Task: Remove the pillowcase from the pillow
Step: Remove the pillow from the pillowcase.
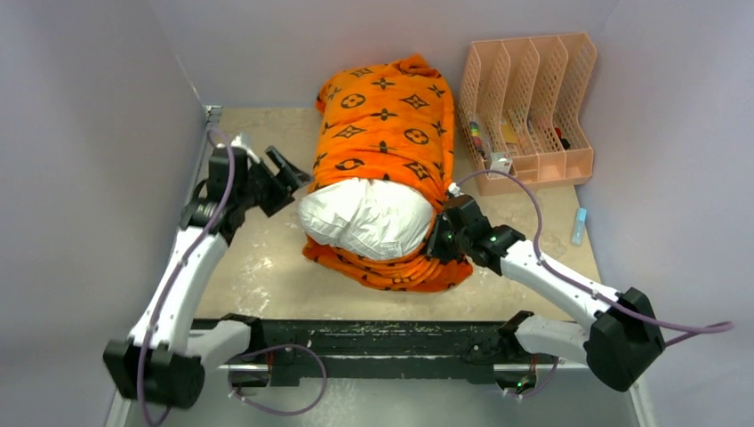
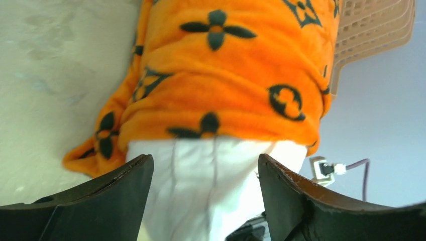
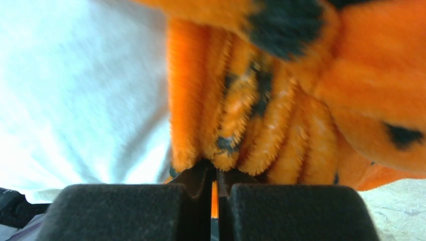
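Right end effector [image 3: 217, 173] grips the pillowcase [image 1: 384, 107] beside exposed pillow [image 1: 369, 218]

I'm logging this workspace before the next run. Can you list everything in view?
pillowcase: one, orange with black motifs, middle of the table, covering the far part of the pillow
pillow: one, white, near end sticking out of the pillowcase's opening
file rack: one, peach, far right of the table, holding small items too small to tell
small tube-like thing: one, light blue, right edge of the table
table: one, beige, walled in pale grey
left gripper: one, black, open, beside the pillow's left side
right gripper: one, black, shut on the pillowcase's edge at the pillow's right side
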`<move>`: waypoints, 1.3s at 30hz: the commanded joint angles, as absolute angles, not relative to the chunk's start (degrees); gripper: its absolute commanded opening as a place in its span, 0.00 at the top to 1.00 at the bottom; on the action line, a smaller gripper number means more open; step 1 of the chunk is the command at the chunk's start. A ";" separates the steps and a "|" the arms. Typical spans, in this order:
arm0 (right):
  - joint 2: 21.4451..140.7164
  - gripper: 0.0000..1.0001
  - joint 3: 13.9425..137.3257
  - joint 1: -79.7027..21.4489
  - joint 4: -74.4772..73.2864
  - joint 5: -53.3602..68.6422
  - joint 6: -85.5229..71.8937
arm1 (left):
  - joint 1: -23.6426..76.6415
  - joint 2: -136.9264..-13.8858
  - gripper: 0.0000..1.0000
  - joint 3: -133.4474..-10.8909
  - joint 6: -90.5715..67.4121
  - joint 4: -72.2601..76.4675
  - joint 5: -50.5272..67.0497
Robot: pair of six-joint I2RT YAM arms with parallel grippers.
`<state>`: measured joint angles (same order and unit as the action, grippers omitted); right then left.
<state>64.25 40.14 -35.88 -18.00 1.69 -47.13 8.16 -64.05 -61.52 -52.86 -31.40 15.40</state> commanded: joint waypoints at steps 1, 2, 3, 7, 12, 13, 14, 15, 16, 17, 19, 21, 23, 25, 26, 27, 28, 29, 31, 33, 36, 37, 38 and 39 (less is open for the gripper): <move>67.28 1.00 44.74 -35.60 -17.06 3.30 -43.48 | 8.44 -52.24 0.24 -56.01 -49.99 -37.21 3.72; 67.85 1.00 44.99 -35.60 -17.05 3.30 -43.34 | 8.44 -49.25 0.23 -55.69 -49.94 -39.75 1.27; 68.25 1.00 45.12 -35.60 -16.97 3.44 -43.24 | 8.44 -47.37 0.23 -55.81 -49.66 -42.54 -1.27; 69.38 1.00 45.30 -35.60 -15.58 4.78 -43.30 | 8.44 -41.41 0.21 -54.74 -51.47 -47.13 -1.76; 70.92 1.00 45.97 -35.60 -14.70 5.85 -43.01 | 8.44 -33.43 0.20 -49.54 -56.41 -46.24 3.44; 71.12 1.00 46.05 -35.60 -14.68 6.03 -42.92 | 8.44 -31.11 0.20 -48.13 -58.64 -45.25 4.16; 71.33 1.00 46.05 -35.60 -14.68 6.18 -43.01 | 8.39 -29.04 0.20 -46.75 -60.45 -44.57 4.45; 71.50 1.00 45.94 -35.62 -14.45 6.28 -43.17 | 8.36 -26.96 0.19 -45.66 -61.44 -43.91 4.80; 71.60 1.00 45.63 -35.61 -13.90 6.43 -43.39 | 8.35 -25.90 0.19 -44.46 -62.00 -43.07 5.47; 71.74 1.00 45.28 -35.64 -13.41 6.62 -43.63 | 8.35 -25.89 0.19 -43.61 -62.00 -42.66 6.40; 72.24 1.00 45.37 -35.60 -13.02 6.68 -43.71 | 8.35 -28.01 0.19 -42.84 -60.66 -42.77 8.23; 72.57 1.00 45.83 -35.60 -13.29 6.68 -43.64 | 8.35 -29.71 0.18 -43.16 -59.81 -40.89 9.06; 72.60 1.00 45.97 -35.60 -13.34 6.33 -43.44 | 8.35 -30.64 0.18 -43.46 -60.23 -38.59 11.05; 72.78 1.00 45.79 -35.62 -13.04 5.80 -43.56 | 8.44 -31.26 0.18 -41.85 -60.41 -36.91 14.21; 73.03 1.00 45.77 -35.60 -12.97 5.59 -43.57 | 8.62 -31.37 0.17 -41.01 -59.33 -37.13 14.47; 73.56 1.00 45.83 -35.60 -12.93 5.61 -43.59 | 8.88 -31.64 0.17 -40.95 -57.92 -37.85 14.41; 74.14 1.00 46.12 -35.60 -12.84 5.73 -43.44 | 9.18 -32.46 0.17 -41.25 -56.76 -38.26 14.89; 74.78 1.00 46.54 -35.60 -12.83 6.06 -43.15 | 9.55 -33.84 0.17 -42.11 -55.75 -38.82 14.89; 75.96 1.00 46.93 -35.60 -12.65 6.39 -42.98 | 10.69 -35.49 0.16 -44.15 -54.54 -38.48 13.78; 76.78 1.00 46.97 -35.60 -12.09 6.48 -43.16 | 12.49 -37.36 0.16 -46.05 -54.26 -37.23 12.06; 77.52 1.00 47.47 -35.60 -11.78 6.67 -43.41 | 18.68 -41.05 0.16 -46.49 -55.36 -32.36 9.99; 77.72 1.00 47.59 -35.60 -11.78 6.68 -43.41 | 22.25 -42.92 0.16 -46.37 -55.63 -30.44 7.66; 77.83 1.00 47.70 -35.62 -11.82 6.60 -43.42 | 29.47 -45.73 0.16 -47.00 -55.59 -28.83 4.31; 77.89 1.00 47.83 -35.60 -12.01 6.52 -43.27 | 36.26 -48.98 0.15 -48.82 -55.19 -29.16 -0.64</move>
